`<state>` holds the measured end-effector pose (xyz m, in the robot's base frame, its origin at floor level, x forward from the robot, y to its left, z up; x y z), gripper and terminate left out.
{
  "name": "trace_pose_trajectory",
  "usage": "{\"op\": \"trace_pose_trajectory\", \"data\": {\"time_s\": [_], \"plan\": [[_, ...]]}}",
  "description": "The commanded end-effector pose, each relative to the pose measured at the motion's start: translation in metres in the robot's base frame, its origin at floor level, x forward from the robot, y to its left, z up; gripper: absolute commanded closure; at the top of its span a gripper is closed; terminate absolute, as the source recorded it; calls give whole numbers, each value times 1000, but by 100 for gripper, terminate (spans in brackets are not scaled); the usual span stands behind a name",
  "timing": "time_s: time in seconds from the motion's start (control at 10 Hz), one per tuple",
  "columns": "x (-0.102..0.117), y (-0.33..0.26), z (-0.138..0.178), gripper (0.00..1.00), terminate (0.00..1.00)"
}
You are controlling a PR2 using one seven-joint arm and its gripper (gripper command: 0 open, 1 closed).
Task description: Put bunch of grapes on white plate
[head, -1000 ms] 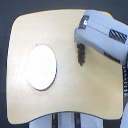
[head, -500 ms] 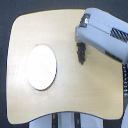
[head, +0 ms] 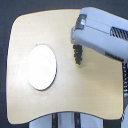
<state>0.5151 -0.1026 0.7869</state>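
Note:
The bunch of grapes (head: pixel 77 55) is a small dark elongated cluster hanging from the gripper above the wooden table, right of centre in the exterior view. Its upper end disappears under the grey-white gripper (head: pixel 78 44), which reaches in from the upper right and sits directly over it. The gripper's own body hides its fingers, so I cannot see them round the grapes. The white plate (head: pixel 41 67) lies flat and bare on the exterior view's left half of the table, well apart from the grapes.
The light wooden table (head: pixel 90 95) has rounded corners; its front edge runs along the bottom of the view. The arm's bulky forearm (head: pixel 107 37) covers the upper right corner. A dark cable or strut (head: pixel 124 82) hangs by the right edge.

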Motion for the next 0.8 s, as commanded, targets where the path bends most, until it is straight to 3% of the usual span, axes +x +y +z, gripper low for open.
{"op": "trace_pose_trajectory", "data": {"time_s": [0.0,0.3,0.7], "plan": [[-22,67,78,100,0],[-47,119,73,100,0],[-86,196,44,100,0]]}}
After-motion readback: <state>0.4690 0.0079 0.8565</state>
